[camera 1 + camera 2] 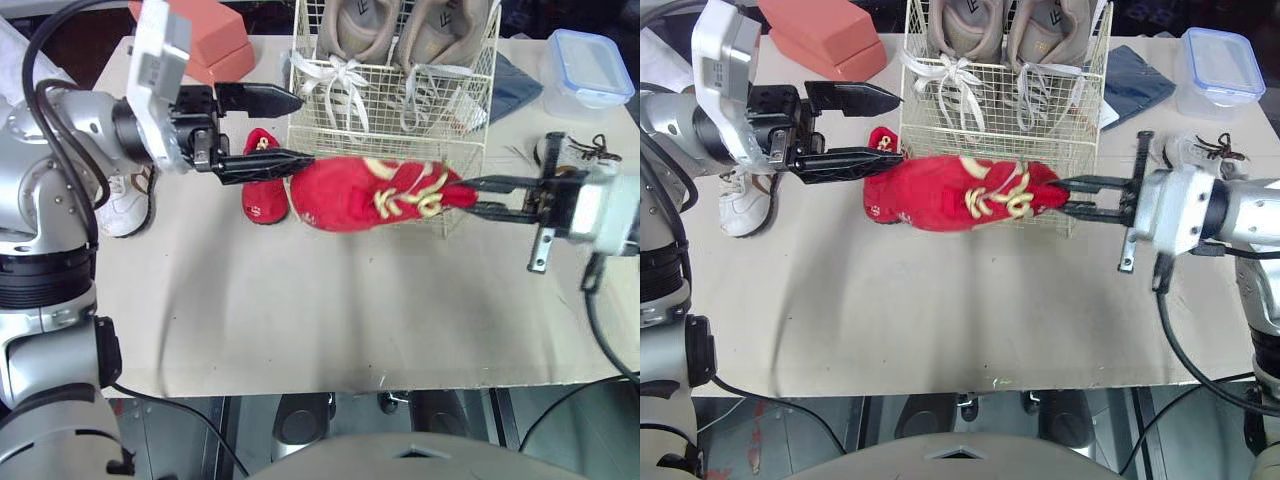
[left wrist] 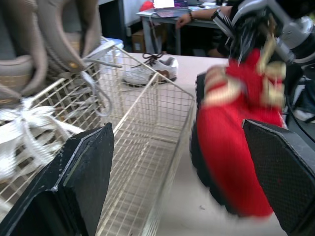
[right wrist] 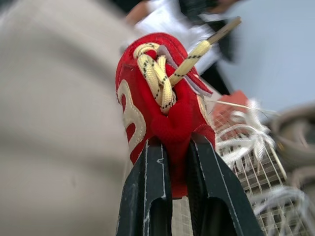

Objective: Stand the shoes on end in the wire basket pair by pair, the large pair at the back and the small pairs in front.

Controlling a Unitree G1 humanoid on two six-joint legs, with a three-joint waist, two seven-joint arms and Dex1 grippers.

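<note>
Axis of the red shoe (image 1: 370,192) runs crosswise between the arms, just outside the wire basket's (image 1: 450,140) front wall, laced end pinched in the right gripper's (image 1: 466,196) fingers, while the left gripper's (image 1: 303,130) fingers are spread at the other end (closed on nothing).

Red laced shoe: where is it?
Head views: red shoe held centre, in front of the wire basket; right gripper shut on one end, left gripper open at the other.

Blocked along the wire basket (image 1: 400,145) front by a red shoe (image 1: 350,195) held crosswise; open from above ahead of the beige shoes (image 1: 375,30); bare table (image 1: 300,320) nearer.
</note>
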